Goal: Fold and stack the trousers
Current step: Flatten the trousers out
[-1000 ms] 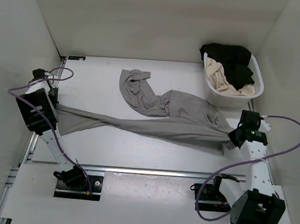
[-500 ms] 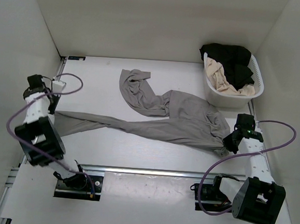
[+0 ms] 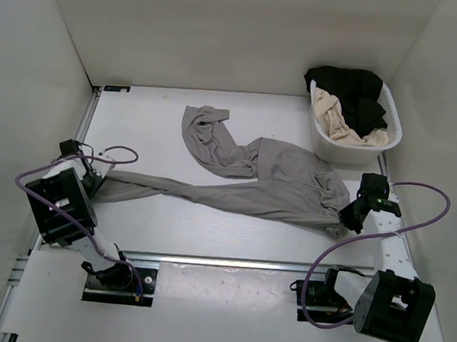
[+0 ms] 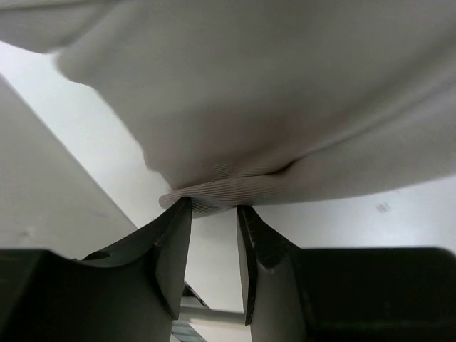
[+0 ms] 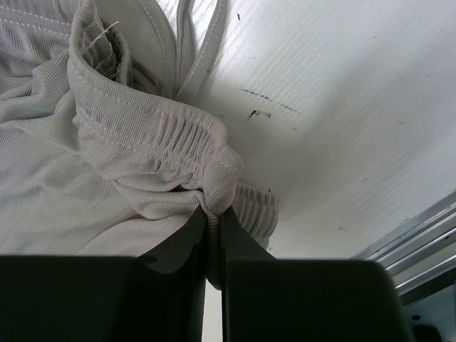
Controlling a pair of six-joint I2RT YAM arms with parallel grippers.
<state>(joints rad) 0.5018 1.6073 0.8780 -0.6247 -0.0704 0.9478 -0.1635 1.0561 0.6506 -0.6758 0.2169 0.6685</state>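
Top view hides both grips. Right wrist: right gripper (image 5: 214, 217) clenched on trousers (image 3: 283, 183) waistband (image 5: 164, 135). Left wrist: left gripper (image 4: 214, 208) released, leg hem (image 4: 214, 194) at fingertips.

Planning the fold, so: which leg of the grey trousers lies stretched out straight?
The near leg, lying long and flat, reaching leftward. The other leg is crumpled and curled up behind it.
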